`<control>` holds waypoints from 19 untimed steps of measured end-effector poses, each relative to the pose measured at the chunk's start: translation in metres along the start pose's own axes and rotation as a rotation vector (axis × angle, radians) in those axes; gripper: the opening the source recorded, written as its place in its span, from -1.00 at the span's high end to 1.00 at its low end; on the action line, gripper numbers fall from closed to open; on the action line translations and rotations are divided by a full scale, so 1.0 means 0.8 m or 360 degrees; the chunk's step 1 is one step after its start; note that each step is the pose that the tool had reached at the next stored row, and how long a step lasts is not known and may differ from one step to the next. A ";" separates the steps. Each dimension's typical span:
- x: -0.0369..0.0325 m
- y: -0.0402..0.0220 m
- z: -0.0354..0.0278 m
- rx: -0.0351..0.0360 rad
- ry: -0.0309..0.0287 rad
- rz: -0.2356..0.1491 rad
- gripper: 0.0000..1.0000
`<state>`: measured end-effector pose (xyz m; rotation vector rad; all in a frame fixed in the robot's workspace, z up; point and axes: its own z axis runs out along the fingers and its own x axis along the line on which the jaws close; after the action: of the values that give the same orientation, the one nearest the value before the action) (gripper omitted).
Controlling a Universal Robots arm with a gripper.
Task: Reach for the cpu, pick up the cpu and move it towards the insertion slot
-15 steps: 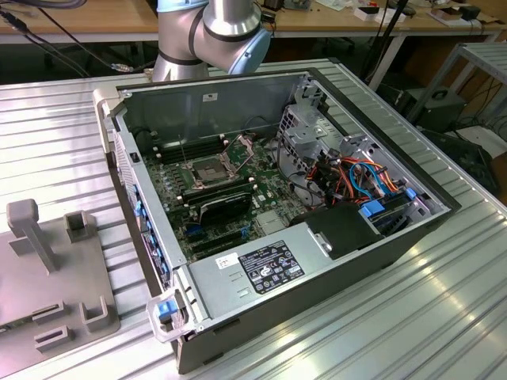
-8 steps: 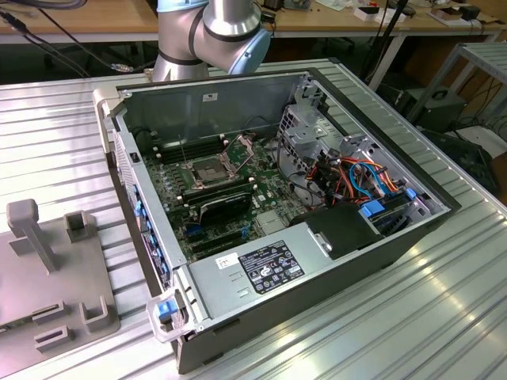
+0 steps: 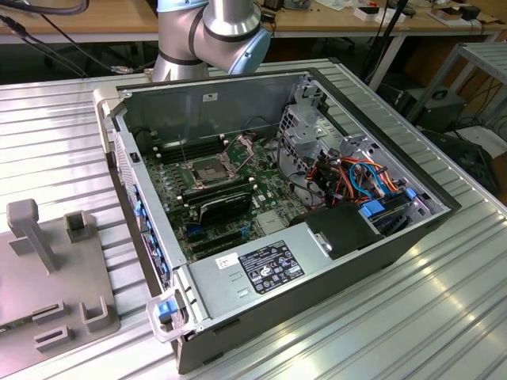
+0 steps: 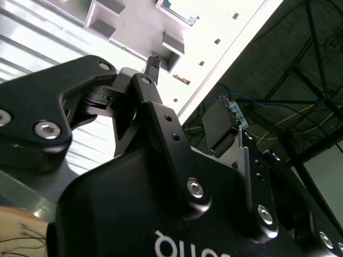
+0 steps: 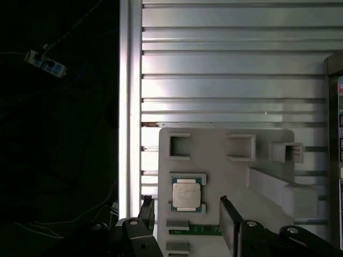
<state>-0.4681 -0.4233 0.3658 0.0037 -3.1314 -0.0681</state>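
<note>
The cpu [image 5: 186, 194], a pale silvery square, lies flat in a recess of the grey fixture plate [image 5: 225, 176] in the first wrist view. My gripper [image 5: 187, 217] hovers above the plate, open, with one black finger on each side and nothing between them; the cpu sits just beyond the fingertips [image 5: 147, 210]. In the second wrist view one fingertip [image 4: 153, 62] points at the plate and the cpu's holder [image 4: 177, 12] shows at the picture's edge. The insertion slot [image 3: 207, 170], a shiny square socket with its hinged plate raised, sits on the motherboard inside the open computer case [image 3: 356, 127].
The fixture plate [image 3: 47, 269] lies at the exterior view's left, with upright posts [image 3: 30, 233] and small brackets. A green memory strip [image 5: 195, 230] lies beside the cpu. In the case are a black card [image 3: 226, 204], a drive cage and coloured cables [image 3: 356, 178]. The arm's base [image 3: 206, 32] stands behind.
</note>
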 end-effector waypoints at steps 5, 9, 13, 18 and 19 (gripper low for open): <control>0.0000 -0.0021 0.0037 0.0000 0.00000 0.0000 -0.20; -0.0001 -0.0030 0.0068 0.0000 0.00001 -0.0001 -0.20; -0.0001 -0.0033 0.0134 0.0000 -0.00002 -0.0001 -0.20; -0.0002 -0.0037 0.0222 0.0000 0.00001 -0.0001 -0.20; -0.0002 -0.0038 0.0236 0.0000 -0.00001 -0.0001 -0.20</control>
<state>-0.4681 -0.4255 0.3469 0.0043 -3.1314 -0.0681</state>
